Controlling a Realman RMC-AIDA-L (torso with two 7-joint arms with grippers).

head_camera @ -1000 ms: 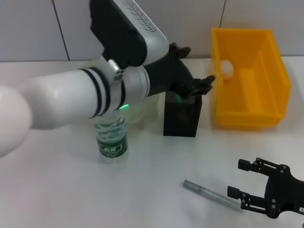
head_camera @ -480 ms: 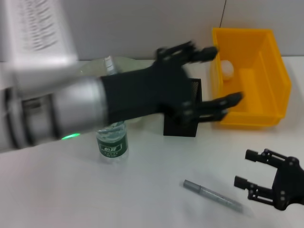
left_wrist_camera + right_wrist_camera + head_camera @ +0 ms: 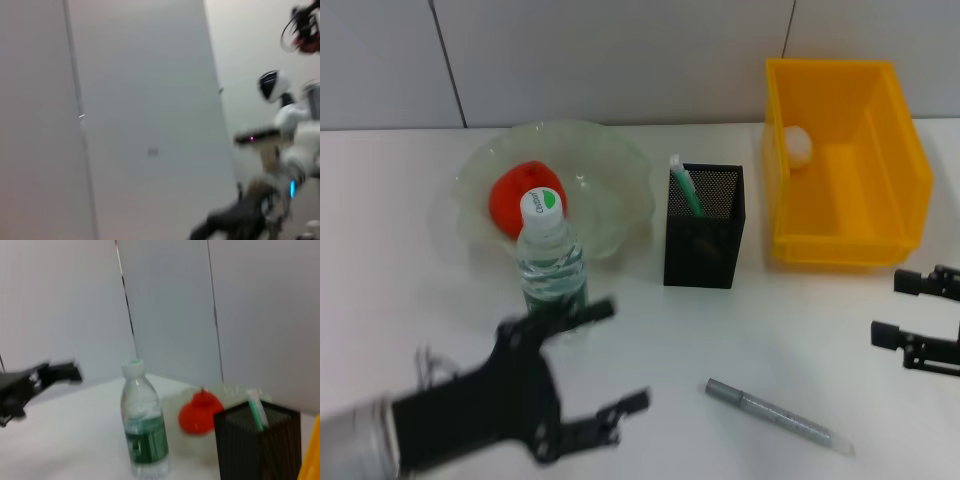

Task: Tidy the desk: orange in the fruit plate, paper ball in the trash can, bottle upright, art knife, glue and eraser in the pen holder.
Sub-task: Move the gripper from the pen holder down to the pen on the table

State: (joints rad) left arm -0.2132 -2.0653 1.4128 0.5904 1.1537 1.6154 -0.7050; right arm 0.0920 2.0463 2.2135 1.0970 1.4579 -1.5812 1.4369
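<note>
Remaining: art knife (image 3: 780,414) flat at 5 o'clock of the pen holder (image 3: 704,228).
Left gripper (image 3: 588,372): fingers spread, nothing held.
Right gripper (image 3: 912,310): spread, empty.
Tip: pinch mid-barrel, across it.

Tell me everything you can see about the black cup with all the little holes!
The pen holder is a square cup of black metal mesh, taller than wide, standing upright on the white table. Its top is open, and a green-and-white stick leans out of it at one corner. It stands between the fruit plate and the trash can, touching neither.
</note>
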